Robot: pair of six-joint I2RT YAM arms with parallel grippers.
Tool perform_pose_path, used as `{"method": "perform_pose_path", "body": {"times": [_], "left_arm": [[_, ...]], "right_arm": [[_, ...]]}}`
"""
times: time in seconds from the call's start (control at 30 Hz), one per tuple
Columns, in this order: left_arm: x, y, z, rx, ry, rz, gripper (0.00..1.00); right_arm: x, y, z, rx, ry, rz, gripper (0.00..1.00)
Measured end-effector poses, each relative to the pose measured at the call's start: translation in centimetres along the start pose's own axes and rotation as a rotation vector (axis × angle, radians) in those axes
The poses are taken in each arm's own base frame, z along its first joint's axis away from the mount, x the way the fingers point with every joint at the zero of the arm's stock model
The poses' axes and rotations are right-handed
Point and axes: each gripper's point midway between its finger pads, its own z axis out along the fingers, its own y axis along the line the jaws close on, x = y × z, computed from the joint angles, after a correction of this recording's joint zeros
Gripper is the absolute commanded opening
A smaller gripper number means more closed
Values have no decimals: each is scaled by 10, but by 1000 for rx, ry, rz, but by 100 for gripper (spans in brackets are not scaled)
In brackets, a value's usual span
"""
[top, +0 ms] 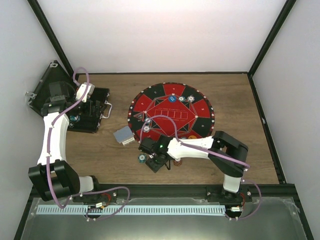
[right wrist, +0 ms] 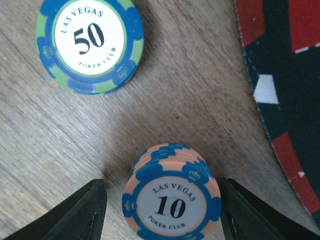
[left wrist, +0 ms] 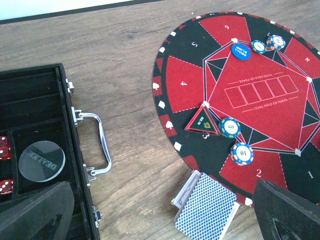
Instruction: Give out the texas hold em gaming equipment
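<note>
In the right wrist view a stack of peach-and-blue "10" poker chips [right wrist: 171, 205] stands on the wood between my right gripper's [right wrist: 163, 192] open fingers [right wrist: 82, 212]. The left finger stands clear of it and the right finger is very close. A green-and-blue "50" chip [right wrist: 90, 42] lies just beyond, and also shows in the top view [top: 142, 158]. A deck of blue-backed cards [left wrist: 207, 207] lies at the mat's near-left edge [top: 123, 136]. Several chips [left wrist: 230, 127] sit on the red-and-black mat [left wrist: 280, 107]. My left gripper [left wrist: 160, 222] is open and empty, above the case's edge [top: 82, 94].
The open black case [left wrist: 35, 100] at far left holds a clear dealer button [left wrist: 41, 160] and red dice [left wrist: 4, 147], with its metal handle [left wrist: 100, 142] toward the mat. A triangular marker [left wrist: 204, 121] and a blue button [left wrist: 240, 51] lie on the mat. White walls enclose the table.
</note>
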Motion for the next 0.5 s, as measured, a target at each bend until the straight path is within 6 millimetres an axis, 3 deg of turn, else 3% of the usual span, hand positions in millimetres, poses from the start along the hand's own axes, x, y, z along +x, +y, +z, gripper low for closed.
{"method": "perform_pose_path", "body": {"times": [0.17,0.5], "left_arm": [[0,0,0,0,0,0,100],[1,0,0,1,2,-1,100]], "right_arm": [[-6,-3,2,27,-7,-6,63],[-8,-5,2,43,-6,-20,51]]}}
